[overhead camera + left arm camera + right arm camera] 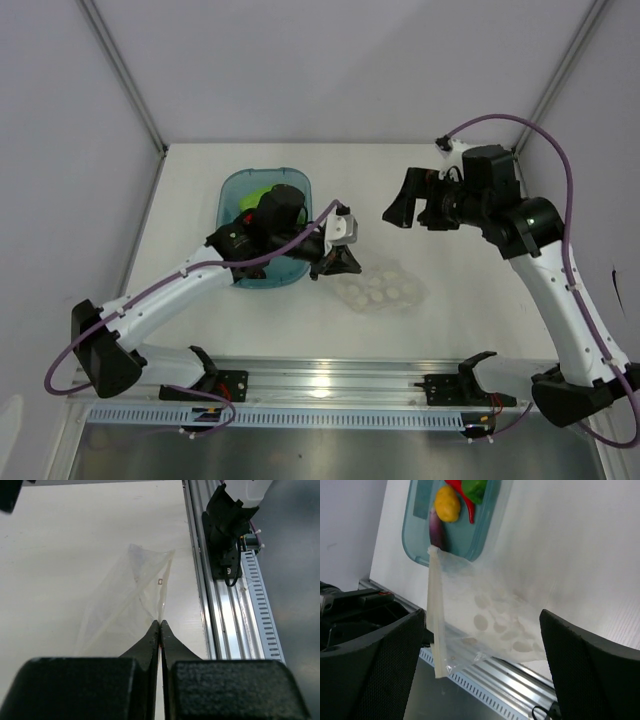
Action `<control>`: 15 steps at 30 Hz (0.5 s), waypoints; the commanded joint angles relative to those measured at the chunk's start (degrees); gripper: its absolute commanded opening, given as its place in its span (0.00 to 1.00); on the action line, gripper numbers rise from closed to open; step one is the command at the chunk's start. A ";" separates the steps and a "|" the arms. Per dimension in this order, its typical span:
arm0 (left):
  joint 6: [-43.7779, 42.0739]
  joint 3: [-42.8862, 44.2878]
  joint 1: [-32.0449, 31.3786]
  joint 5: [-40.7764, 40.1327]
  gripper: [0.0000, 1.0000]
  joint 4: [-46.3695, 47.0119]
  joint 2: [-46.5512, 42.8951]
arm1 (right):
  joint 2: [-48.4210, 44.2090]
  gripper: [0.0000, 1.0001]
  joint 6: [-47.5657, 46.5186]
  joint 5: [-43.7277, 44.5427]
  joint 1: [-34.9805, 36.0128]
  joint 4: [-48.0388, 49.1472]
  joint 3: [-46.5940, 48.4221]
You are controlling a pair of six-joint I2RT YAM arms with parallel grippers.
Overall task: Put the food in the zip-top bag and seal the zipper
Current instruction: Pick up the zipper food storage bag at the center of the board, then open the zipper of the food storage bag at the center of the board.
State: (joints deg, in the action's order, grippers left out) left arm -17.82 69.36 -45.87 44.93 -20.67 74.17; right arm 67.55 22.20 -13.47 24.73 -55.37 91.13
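Note:
The clear dotted zip-top bag hangs right of the teal tub, held up by one edge. My left gripper is shut on that edge; in the left wrist view its fingertips pinch the clear film. The right wrist view shows the bag hanging with its zipper strip along the left side. My right gripper is open and empty, raised above and beyond the bag, with the bag between its fingers in view. The yellow-orange piece, red chili, dark green pepper and purple piece lie in the tub. The light green pod shows there too. The white ball is hidden.
The teal translucent tub sits at the left centre, partly under my left arm. The aluminium rail with black clamps runs along the near table edge. Grey walls stand at the back and sides.

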 commanded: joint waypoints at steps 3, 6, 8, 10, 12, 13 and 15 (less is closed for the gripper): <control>-4.68 1.04 -3.35 -4.85 0.00 -4.38 -1.92 | 4.95 0.88 -3.20 -7.35 2.06 -5.09 3.08; -4.50 0.25 -3.79 -4.94 0.01 -3.86 -2.63 | 8.73 0.81 -5.40 -5.34 6.10 -7.11 5.45; -4.41 0.25 -3.88 -5.02 0.00 -4.12 -2.72 | 9.79 0.79 -5.76 -4.72 9.36 -6.85 5.90; -4.41 0.16 -3.88 -5.37 0.01 -4.12 -2.80 | 9.71 0.76 -5.50 -4.89 10.24 -6.15 5.81; -4.50 0.42 -3.88 -5.55 0.01 -4.12 -2.46 | 9.79 0.72 -5.41 -7.08 10.77 -4.92 5.46; -4.41 0.60 -3.88 -5.20 0.01 -4.12 -2.28 | 9.97 0.70 -5.58 -7.53 11.12 -4.83 5.63; -4.32 0.60 -3.88 -4.94 0.01 -3.86 -2.28 | 11.20 0.69 -6.29 -7.53 12.62 -5.88 5.98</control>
State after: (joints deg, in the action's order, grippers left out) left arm -20.64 69.32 -49.28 40.18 -24.69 73.25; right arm 78.46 17.56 -19.20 36.07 -60.62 94.35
